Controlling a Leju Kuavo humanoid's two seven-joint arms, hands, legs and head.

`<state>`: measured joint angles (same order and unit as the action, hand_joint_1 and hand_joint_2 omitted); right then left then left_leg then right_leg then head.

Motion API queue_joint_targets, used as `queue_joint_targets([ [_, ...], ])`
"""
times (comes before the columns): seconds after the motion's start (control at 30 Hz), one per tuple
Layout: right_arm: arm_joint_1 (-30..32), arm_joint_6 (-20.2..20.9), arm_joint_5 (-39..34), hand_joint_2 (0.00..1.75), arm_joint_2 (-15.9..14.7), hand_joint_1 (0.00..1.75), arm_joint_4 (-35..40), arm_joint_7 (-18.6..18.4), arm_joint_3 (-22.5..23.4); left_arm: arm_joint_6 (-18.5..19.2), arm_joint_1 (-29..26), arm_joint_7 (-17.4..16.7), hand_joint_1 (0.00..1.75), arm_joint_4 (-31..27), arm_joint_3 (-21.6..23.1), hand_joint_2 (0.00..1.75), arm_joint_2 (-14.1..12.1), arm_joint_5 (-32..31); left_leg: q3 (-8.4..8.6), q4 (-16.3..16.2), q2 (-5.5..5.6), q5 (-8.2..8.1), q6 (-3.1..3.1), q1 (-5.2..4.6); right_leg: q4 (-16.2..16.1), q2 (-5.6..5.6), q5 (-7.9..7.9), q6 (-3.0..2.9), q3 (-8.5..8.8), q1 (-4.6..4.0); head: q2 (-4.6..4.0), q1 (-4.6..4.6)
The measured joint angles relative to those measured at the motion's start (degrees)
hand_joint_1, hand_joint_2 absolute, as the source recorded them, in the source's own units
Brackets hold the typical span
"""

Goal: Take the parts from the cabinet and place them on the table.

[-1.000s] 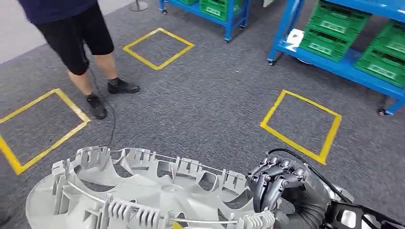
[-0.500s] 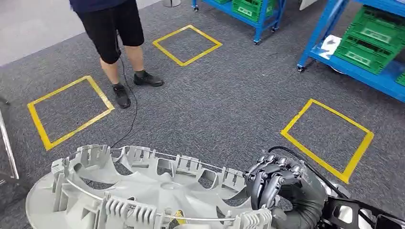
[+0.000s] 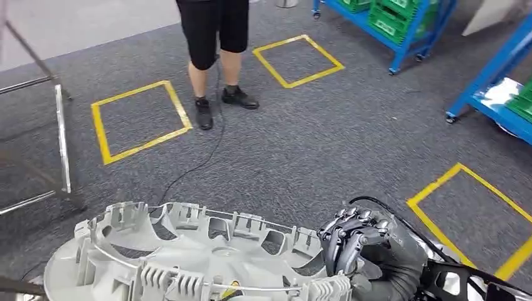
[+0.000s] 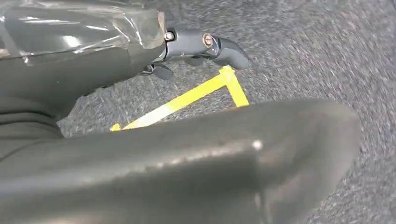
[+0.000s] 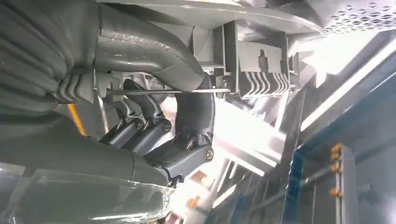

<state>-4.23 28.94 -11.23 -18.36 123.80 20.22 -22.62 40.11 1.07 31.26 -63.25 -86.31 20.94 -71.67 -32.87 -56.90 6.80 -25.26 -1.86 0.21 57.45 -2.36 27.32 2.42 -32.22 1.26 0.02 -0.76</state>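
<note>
A large grey plastic wheel cover [image 3: 188,263], inner ribbed side up, lies level low in the head view. My right hand [image 3: 367,248] grips its right rim, dark fingers curled over the edge. The right wrist view shows those fingers [image 5: 154,126] wrapped around the rim and its wire ring, under the cover's clips [image 5: 261,60]. In the left wrist view my left hand [image 4: 93,60] hangs over grey carpet with its fingers [image 4: 219,46] bent; a broad dark blurred surface [image 4: 210,158] crosses the picture below them. That hand does not hold the cover.
A person [image 3: 213,37] in black shorts stands ahead on the carpet, a black cable [image 3: 201,157] trailing from them. Yellow tape squares [image 3: 138,119] mark the floor. Blue racks with green crates [image 3: 401,19] stand at the far right. A metal frame [image 3: 61,138] is at the left.
The whole view has swung left: the person, tape squares and blue racks slid rightward and a metal frame came in at the left. The wheel cover and my right hand kept their place.
</note>
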Motion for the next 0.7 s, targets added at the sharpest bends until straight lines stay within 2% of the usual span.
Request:
queue_joint_targets([
  [0.03, -0.1, 0.0, 0.0, 1.75, 0.0, 1.75, -0.2, -0.1, -0.1, 0.0, -0.1, 0.0, 0.00, 0.1, 0.0, 0.00, 0.0, 0.0, -0.23, -0.1, 0.63, -0.12, 0.36, -0.31, 0.8, -1.55, 0.18, -0.74, -0.11, -0.47, 0.00, 0.13],
  [0.07, -0.2, 0.0, -0.2, 1.75, 0.0, 1.75, -0.2, 0.1, -0.2, 0.0, -0.1, -0.1, 0.00, 0.1, 0.0, 0.00, -0.1, 0.0, -0.58, -0.6, 1.05, -0.26, 0.59, -0.23, 0.3, -1.54, 0.13, -1.45, 0.29, -0.29, 0.00, -0.09],
  [0.13, -0.5, 0.0, -0.1, 1.75, -0.1, 1.75, -0.3, -0.1, -0.3, 0.0, -0.5, -0.1, 0.00, 0.2, 0.0, 0.00, -0.1, 0.1, -1.03, -0.5, 2.05, -0.06, 1.01, 0.02, 0.5, -0.60, 0.20, -2.12, 0.19, -0.68, 0.00, -0.04],
  [0.17, -0.6, 0.0, -0.1, 1.75, -0.1, 1.75, -0.3, -0.2, -0.4, -0.1, -0.7, -0.2, 0.00, 0.2, -0.1, 0.00, -0.1, 0.2, -1.22, -0.5, 2.62, -0.12, 1.15, 0.03, 0.4, -0.01, 0.17, -2.27, 0.29, -0.55, 0.00, 0.00],
  [0.2, -0.7, 0.0, -0.1, 1.75, -0.1, 1.75, -0.3, -0.2, -0.5, -0.1, -0.7, -0.3, 0.00, 0.2, 0.0, 0.00, -0.1, 0.2, -1.55, -1.0, 1.81, -0.53, 1.32, 0.11, 0.2, 0.71, 0.09, -2.54, 0.49, 0.00, 0.00, -0.04],
  [0.23, -0.8, 0.0, -0.2, 1.75, -0.1, 1.75, -0.3, -0.3, -0.5, -0.1, -0.8, -0.3, 0.00, 0.2, 0.0, 0.00, 0.0, 0.4, -2.22, -2.9, -2.45, -1.66, 1.69, -0.44, 0.1, 1.35, 0.29, -3.16, 0.77, -0.13, 0.00, -0.42],
  [0.27, -0.8, 0.0, -0.3, 1.75, -0.1, 1.75, -0.3, -0.3, -0.6, -0.1, -0.7, -0.4, 0.00, 0.2, 0.0, 0.00, -0.1, 0.9, -4.19, -6.8, -4.93, -3.67, 1.99, -0.33, 0.1, 2.02, 0.49, -3.47, 0.91, -0.30, 0.00, -0.74],
  [0.3, -0.9, 0.0, -0.5, 1.75, -0.1, 1.75, -0.3, -0.3, -0.7, -0.1, -0.6, -0.5, 0.00, 0.2, 0.0, 0.00, -0.1, 1.1, -6.58, -11.4, -6.00, -5.72, 2.14, -0.11, 0.1, 2.71, 0.62, -3.65, 0.97, -0.49, 0.00, -0.68],
  [0.33, -0.9, 0.0, -0.5, 1.75, -0.2, 1.75, -0.3, -0.3, -0.8, 0.0, -0.7, -0.6, 0.00, 0.2, 0.0, 0.00, -0.2, 1.5, -9.34, -16.6, -6.47, -7.73, 2.24, 0.02, 0.1, 3.50, 0.73, -3.80, 0.97, -0.63, 0.00, -0.70],
  [0.37, -0.9, 0.0, -0.5, 1.75, -0.2, 1.75, -0.3, -0.5, -0.9, 0.0, -0.7, -0.9, 0.00, 0.2, 0.0, 0.00, -0.1, 1.6, -11.32, -20.0, -6.53, -8.42, 2.28, 0.05, 0.1, 4.30, 0.83, -3.91, 0.99, -0.75, 0.00, -0.77],
  [0.4, -1.0, 0.0, -0.4, 1.75, -0.2, 1.75, -0.3, -0.7, -1.0, 0.2, -0.9, -1.0, 0.00, 0.3, 0.0, 0.00, -0.1, 1.8, -11.69, -20.1, -6.56, -7.69, 2.20, 0.06, 0.1, 5.04, 0.92, -4.02, 1.06, -0.88, 0.00, -0.72],
  [0.43, -1.1, -0.1, -0.4, 1.75, -0.2, 1.75, -0.3, -1.0, -1.1, 0.2, -1.0, -1.0, 0.00, 0.3, 0.0, 0.00, -0.1, 2.0, -10.62, -17.6, -6.67, -5.91, 2.04, 0.02, 0.1, 5.67, 1.11, -3.97, 1.18, -1.03, 0.00, -0.74],
  [0.47, -1.2, -0.2, -0.4, 1.75, -0.1, 1.75, -0.3, -1.2, -1.3, 0.4, -1.1, -1.0, 0.00, 0.3, 0.0, 0.00, -0.2, 2.0, -7.90, -12.3, -6.94, -3.20, 1.62, -0.10, 0.1, 6.36, 1.28, -4.04, 1.43, -1.24, 0.00, -0.74],
  [0.5, -1.4, -0.2, -0.4, 1.75, -0.1, 1.75, -0.3, -1.3, -1.5, 0.4, -1.2, -1.0, 0.00, 0.2, 0.0, 0.00, -0.3, 2.0, -4.48, -6.1, -8.25, -0.71, 0.81, -0.55, 0.1, 7.04, 1.48, -4.04, 1.75, -1.42, 0.00, -0.74],
  [0.53, -1.5, -0.2, -0.4, 1.75, -0.1, 1.75, -0.3, -1.4, -1.6, 0.4, -1.2, -1.0, 0.00, 0.2, 0.0, 0.00, -0.4, 2.1, -2.25, -2.3, -11.15, 0.15, -0.06, -1.29, 0.1, 7.47, 1.68, -3.95, 1.99, -1.49, 0.00, -0.70],
  [0.57, -1.6, -0.2, -0.5, 1.75, -0.1, 1.75, -0.3, -1.4, -1.7, 0.6, -1.0, -1.0, 0.00, 0.1, 0.0, 0.00, -0.5, 2.1, -2.09, -1.6, -11.74, -0.47, -0.09, -1.65, 0.1, 8.13, 1.97, -3.57, 2.00, -2.10, 0.00, -0.64],
  [0.67, -1.7, -0.2, -0.9, 1.75, -0.1, 1.75, -0.3, -1.6, -2.1, 0.5, -1.4, -1.1, 0.00, 0.1, 0.0, 0.00, -0.5, 2.4, -2.37, -1.3, -9.62, -0.32, -0.33, -1.79, -0.3, 10.02, 2.18, -3.09, 2.35, -2.00, 0.00, -0.70],
  [0.7, -1.8, -0.2, -1.0, 1.75, -0.1, 1.75, -0.3, -1.6, -2.2, 0.5, -1.6, -1.1, 0.00, 0.1, 0.0, 0.00, -0.5, 2.6, -0.89, -0.1, -8.72, 0.25, -0.65, -1.36, -0.5, 10.47, 2.53, -2.82, 2.62, -2.29, 0.00, -0.70],
])
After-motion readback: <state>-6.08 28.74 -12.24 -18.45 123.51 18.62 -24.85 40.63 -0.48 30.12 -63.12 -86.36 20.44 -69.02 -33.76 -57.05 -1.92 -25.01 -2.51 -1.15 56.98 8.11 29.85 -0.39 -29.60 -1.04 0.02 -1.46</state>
